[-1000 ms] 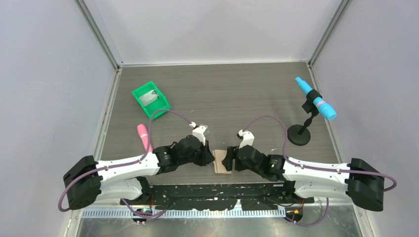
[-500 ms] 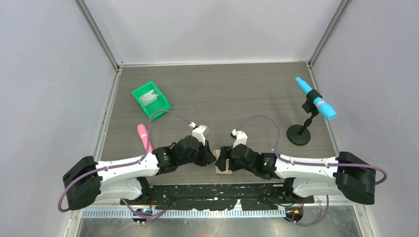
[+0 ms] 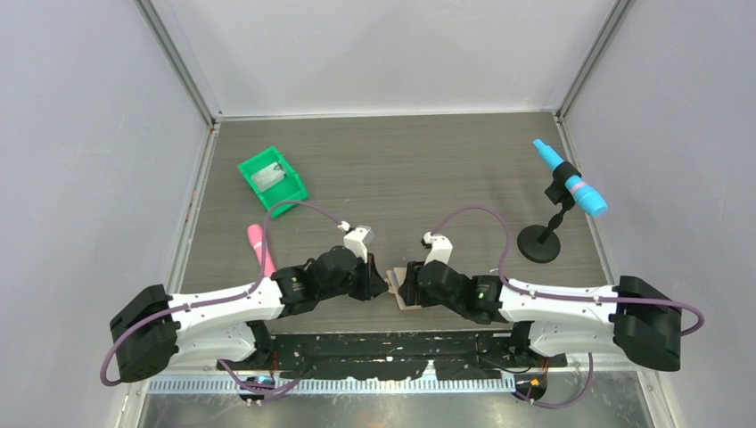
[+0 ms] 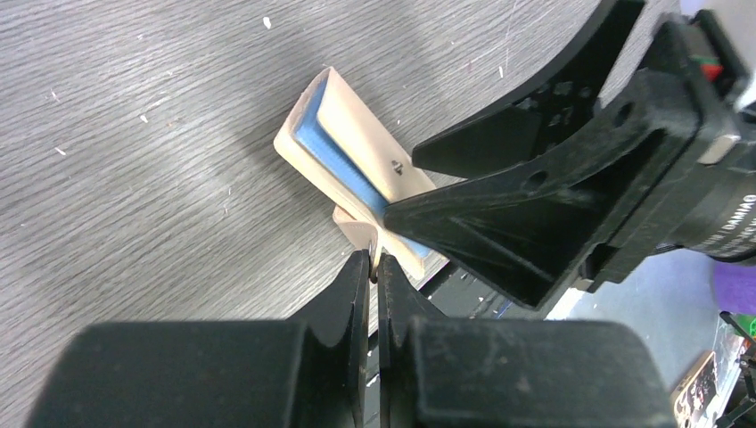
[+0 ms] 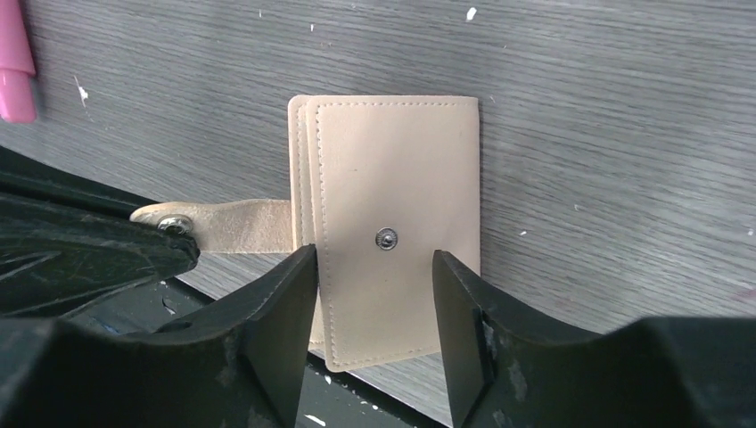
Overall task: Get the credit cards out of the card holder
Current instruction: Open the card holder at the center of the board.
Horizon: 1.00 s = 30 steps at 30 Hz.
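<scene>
While left end effector [image 4: 374, 267] pinches card holder [image 5: 392, 160] by strap [image 5: 241, 227], right end effector [image 5: 374, 263] straddles it unclenched; leather likely light, floppy: grip edges.

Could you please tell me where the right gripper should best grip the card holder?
The card holder lies flat on the table, so probably grip its near end, with fingers coming from above, one on either side.

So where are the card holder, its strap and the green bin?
card holder [image 5: 392, 178]: right wrist view, front flap.
strap [image 5: 245, 225]: right wrist view, its middle.
green bin [image 3: 290, 175]: top view, right wall.
</scene>
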Each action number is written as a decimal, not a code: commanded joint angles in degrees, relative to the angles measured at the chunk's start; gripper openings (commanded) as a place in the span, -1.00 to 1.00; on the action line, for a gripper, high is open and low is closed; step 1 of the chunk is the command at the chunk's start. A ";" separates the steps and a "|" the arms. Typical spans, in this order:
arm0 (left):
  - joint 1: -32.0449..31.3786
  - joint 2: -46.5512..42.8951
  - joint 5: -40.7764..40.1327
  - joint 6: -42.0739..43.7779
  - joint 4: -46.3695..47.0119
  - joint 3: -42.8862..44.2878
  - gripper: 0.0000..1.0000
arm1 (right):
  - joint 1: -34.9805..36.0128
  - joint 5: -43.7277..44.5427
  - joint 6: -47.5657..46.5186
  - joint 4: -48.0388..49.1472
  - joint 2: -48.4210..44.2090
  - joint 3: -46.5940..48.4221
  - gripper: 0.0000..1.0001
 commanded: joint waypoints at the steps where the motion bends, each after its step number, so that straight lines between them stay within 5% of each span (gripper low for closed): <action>1: -0.17 -1.55 -1.54 -0.17 1.68 -0.58 -1.00 | 0.36 4.64 0.80 -3.39 -3.36 1.29 0.09; 16: -0.12 -3.33 -3.99 -0.39 -0.01 -2.95 -1.00 | 0.32 6.38 -0.60 -4.78 -10.07 -0.52 0.06; 22: -0.17 -3.21 -4.05 -0.30 -0.01 -2.89 -1.00 | 0.35 4.67 -1.38 -0.76 -9.92 -1.85 -0.17; 30: -0.10 -3.98 -4.13 -0.25 -0.01 -3.45 -1.00 | 0.35 10.15 0.43 -9.14 -9.48 -0.20 -0.21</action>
